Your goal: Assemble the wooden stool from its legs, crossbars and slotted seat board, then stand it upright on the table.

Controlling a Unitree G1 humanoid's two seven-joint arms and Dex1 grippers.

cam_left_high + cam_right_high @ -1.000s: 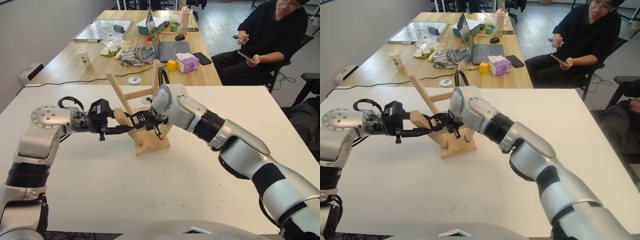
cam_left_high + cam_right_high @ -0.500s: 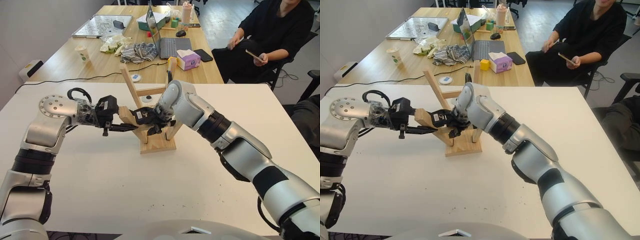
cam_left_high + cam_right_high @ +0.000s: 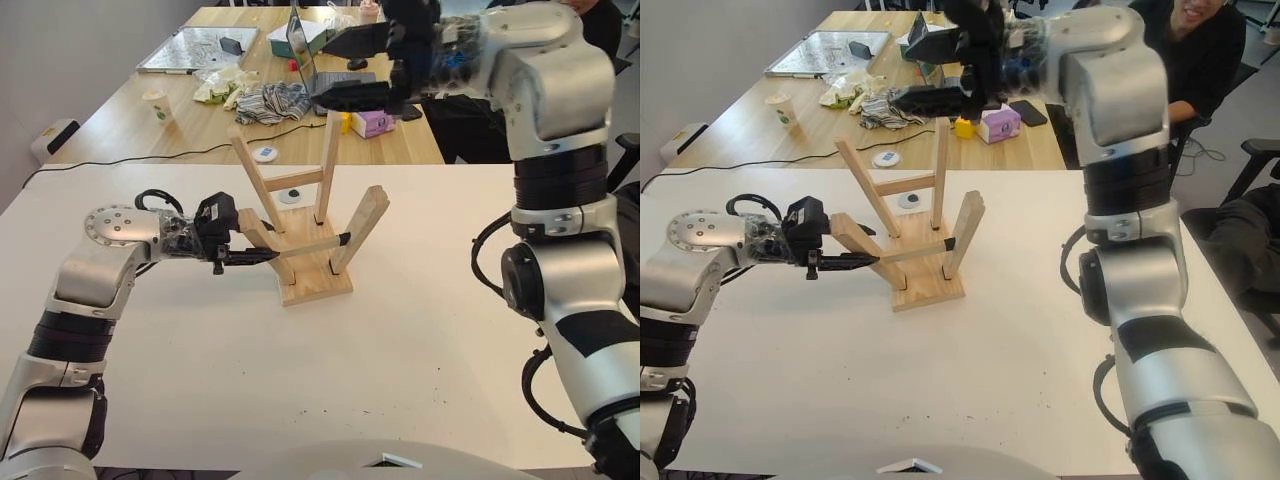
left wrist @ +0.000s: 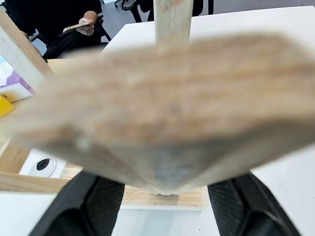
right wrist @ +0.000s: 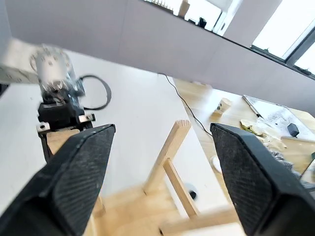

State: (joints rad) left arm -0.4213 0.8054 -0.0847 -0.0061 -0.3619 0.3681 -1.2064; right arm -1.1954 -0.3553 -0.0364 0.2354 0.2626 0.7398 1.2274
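Stool point(image 3: 310, 245) sits inverted on the desk point(image 3: 400, 350), seat board point(image 3: 318, 285) down. Our left end effector point(image 3: 262, 257) pinches its near left leg point(image 3: 255, 230); the right end effector point(image 3: 322, 75) hangs spread above. We should press that leg squarely home.

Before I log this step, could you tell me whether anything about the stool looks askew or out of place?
The stool rests upside down on its seat board, legs pointing up, so it is not yet upright. The leg in the left gripper leans steeply outward, while one rear leg stands nearly straight.
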